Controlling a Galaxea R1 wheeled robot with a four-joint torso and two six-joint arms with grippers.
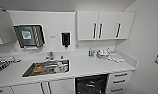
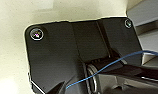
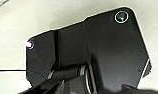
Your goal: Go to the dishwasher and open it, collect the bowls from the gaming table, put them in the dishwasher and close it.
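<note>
dishwasher (image 1: 91, 84) is seen cut off below the bench (image 1: 90, 66), its dark front blurred; no writing can be read; gripper states cannot be told

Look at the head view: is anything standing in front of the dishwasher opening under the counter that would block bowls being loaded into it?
Nothing visible does. The dishwasher sits under the white counter, right of the sink, and its dark front shows unobstructed. The drawers beside it are shut. Its lower part runs out of the picture.
</note>
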